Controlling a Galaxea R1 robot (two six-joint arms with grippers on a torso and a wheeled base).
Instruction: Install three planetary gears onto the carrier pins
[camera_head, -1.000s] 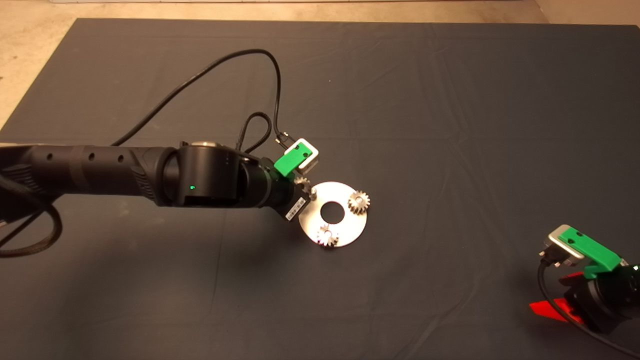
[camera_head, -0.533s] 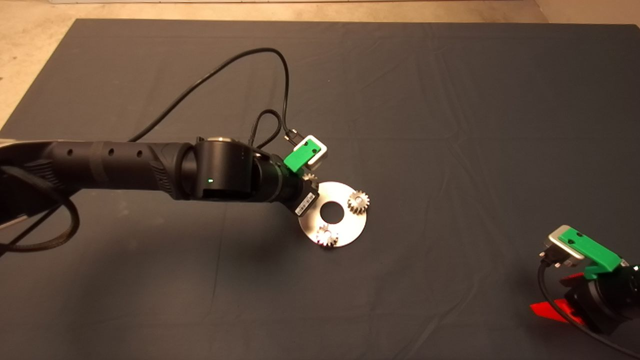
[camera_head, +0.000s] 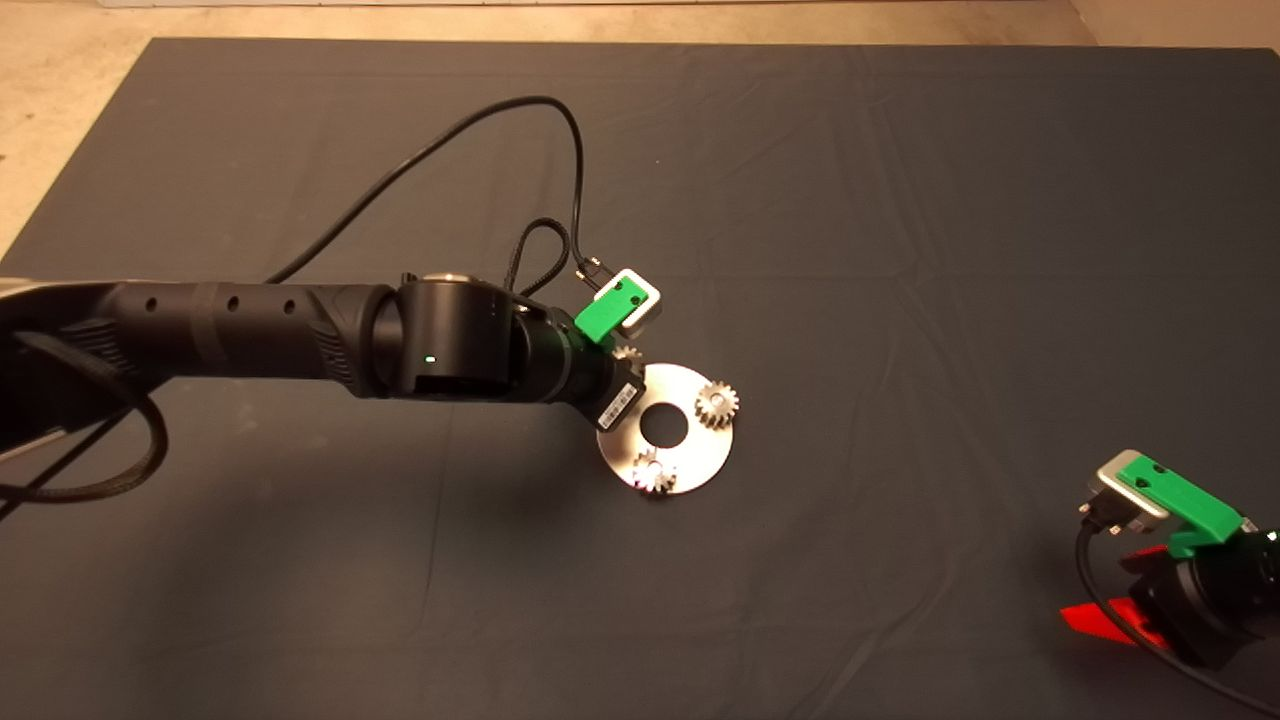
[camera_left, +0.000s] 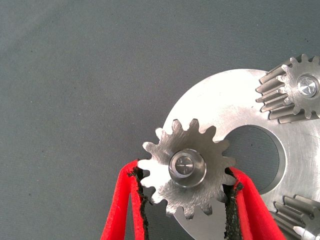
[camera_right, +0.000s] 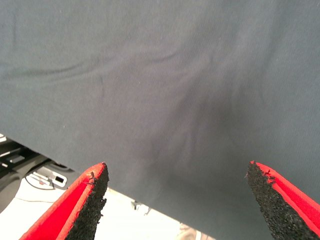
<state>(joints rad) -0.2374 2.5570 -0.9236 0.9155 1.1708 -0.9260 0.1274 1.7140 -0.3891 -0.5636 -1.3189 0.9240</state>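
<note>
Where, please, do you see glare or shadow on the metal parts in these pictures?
Head view: the disc glares bright white around the gear nearest the camera, washing out its teeth, and the left arm throws a soft shadow on the mat. Left wrist view: even light, with the teeth of the gear in the left hand crisp and only a small highlight on the pin.

Head camera overhead, looking down; left wrist close; both share disc (camera_head: 690, 455) (camera_left: 235, 100).
</note>
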